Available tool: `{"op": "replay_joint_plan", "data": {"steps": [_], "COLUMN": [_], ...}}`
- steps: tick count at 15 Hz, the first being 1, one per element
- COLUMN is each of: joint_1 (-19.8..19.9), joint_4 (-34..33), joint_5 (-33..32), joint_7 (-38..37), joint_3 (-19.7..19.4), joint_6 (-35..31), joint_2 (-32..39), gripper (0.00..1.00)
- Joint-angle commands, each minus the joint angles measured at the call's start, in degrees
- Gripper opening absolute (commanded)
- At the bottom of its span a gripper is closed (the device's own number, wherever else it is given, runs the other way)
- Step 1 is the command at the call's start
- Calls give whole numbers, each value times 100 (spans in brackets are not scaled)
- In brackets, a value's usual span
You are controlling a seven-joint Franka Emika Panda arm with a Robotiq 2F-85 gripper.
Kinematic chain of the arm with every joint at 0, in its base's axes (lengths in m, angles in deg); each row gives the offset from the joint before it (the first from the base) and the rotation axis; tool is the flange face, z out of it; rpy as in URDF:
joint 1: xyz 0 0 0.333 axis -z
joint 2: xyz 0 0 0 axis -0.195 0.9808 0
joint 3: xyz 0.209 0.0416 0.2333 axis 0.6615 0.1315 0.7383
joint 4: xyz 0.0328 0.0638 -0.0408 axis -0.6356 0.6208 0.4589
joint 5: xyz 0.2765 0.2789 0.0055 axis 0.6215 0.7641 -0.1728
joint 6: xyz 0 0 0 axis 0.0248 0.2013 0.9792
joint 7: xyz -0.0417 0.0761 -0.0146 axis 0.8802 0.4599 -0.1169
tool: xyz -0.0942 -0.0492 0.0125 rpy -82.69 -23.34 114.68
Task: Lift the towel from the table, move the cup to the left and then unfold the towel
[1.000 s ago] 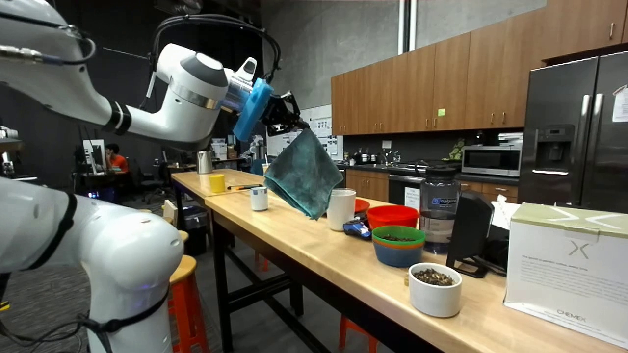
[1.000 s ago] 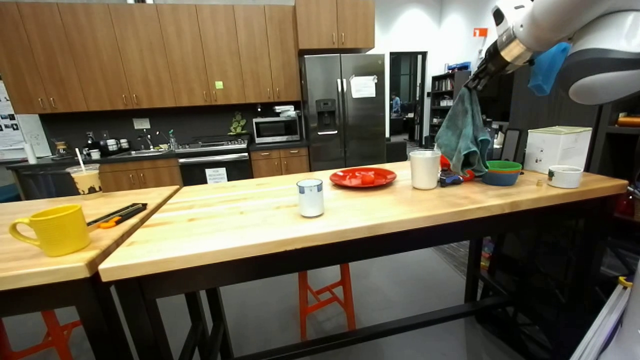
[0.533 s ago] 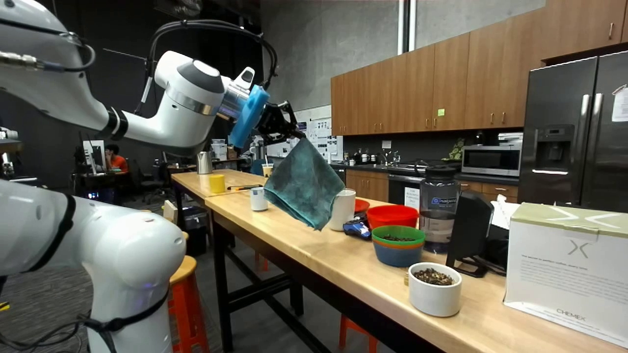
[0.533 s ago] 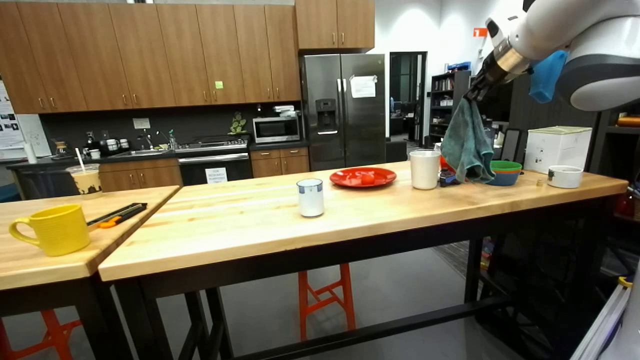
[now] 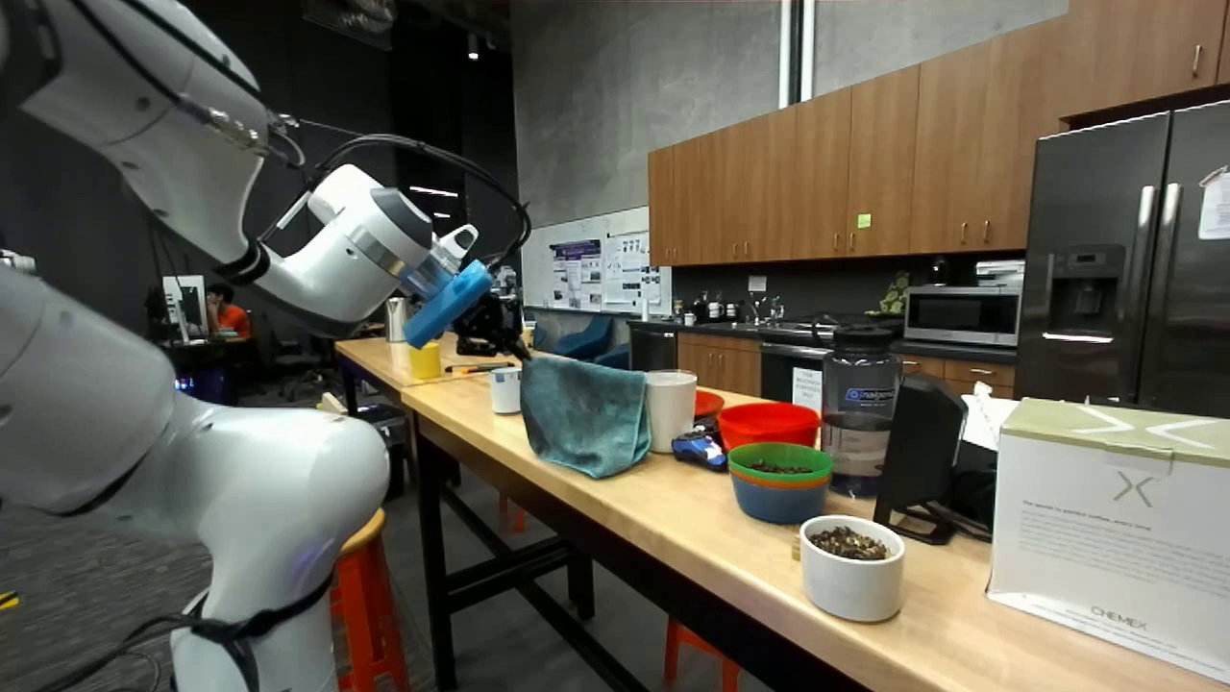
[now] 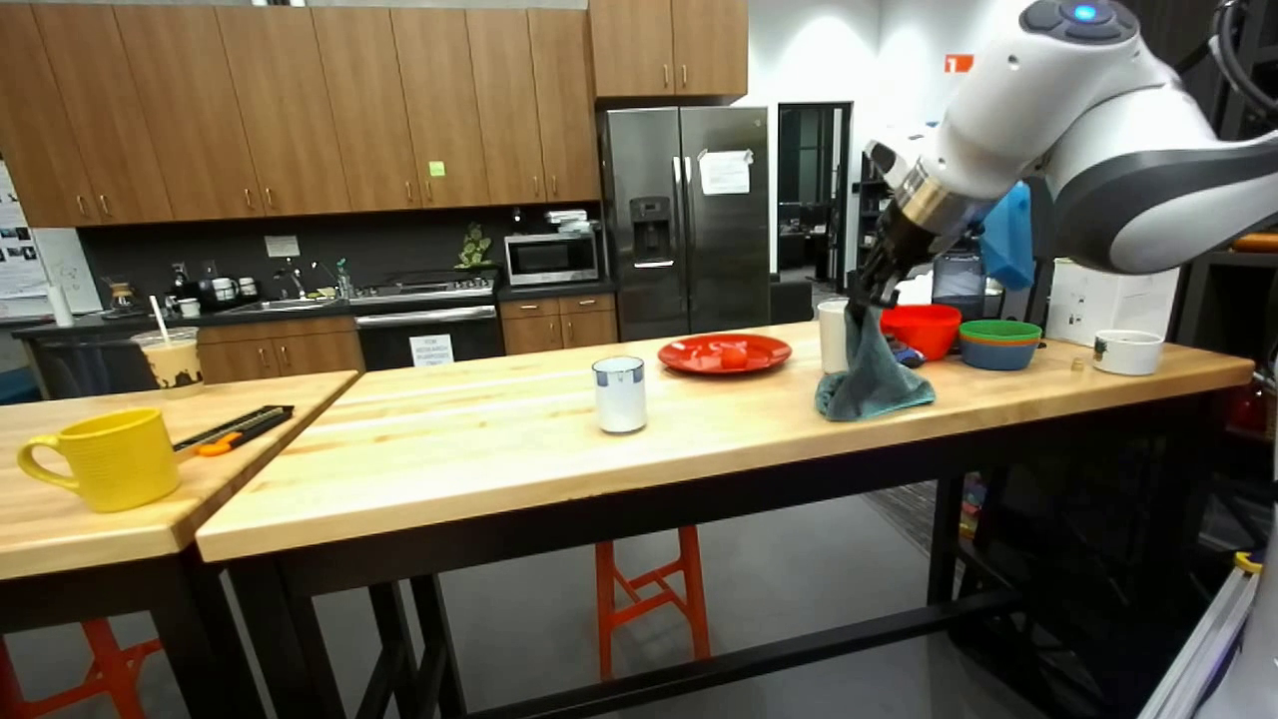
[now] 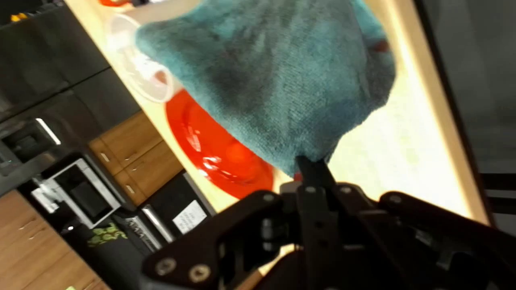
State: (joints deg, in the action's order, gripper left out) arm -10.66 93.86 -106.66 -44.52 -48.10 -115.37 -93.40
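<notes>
My gripper [image 7: 312,167] is shut on a corner of the teal towel [image 7: 282,76]. In both exterior views the towel [image 5: 588,418] [image 6: 869,379] hangs from the gripper [image 5: 524,354] [image 6: 865,300], its lower part touching the wooden table and bunched. A small white cup with blue patches at the rim [image 6: 620,397] stands upright on the table, apart from the towel; it also shows in an exterior view [image 5: 505,390], just left of the towel. A taller white cup [image 5: 670,411] stands just beside the towel, partly covered in an exterior view [image 6: 833,335].
A red plate [image 6: 724,355] lies between the two white cups, farther back. A red bowl [image 5: 769,421], stacked bowls [image 5: 780,490], a white bowl [image 5: 852,572] and a bottle [image 5: 858,413] stand beyond the tall cup. A yellow mug [image 6: 115,459] is on the adjoining table [image 6: 60,539].
The gripper has come down and moved toward the small cup with the towel in it. The towel hung in the air before; its lower part now meets the table beside the tall cup.
</notes>
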Motion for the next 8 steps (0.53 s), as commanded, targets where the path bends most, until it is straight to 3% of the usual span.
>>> {"op": "replay_joint_plan", "data": {"steps": [1,4,8], "joint_1": [-953,-1480,-1659], "joint_4": [4,6,-3], "joint_5": [341,337,221], "joint_7": [-740,-1196,-1454], "joint_3": [-87,-151,-138], "joint_6": [-373,-1151,-2125], "joint_2": [999,1790,2657], "gripper": [0,0,0]}}
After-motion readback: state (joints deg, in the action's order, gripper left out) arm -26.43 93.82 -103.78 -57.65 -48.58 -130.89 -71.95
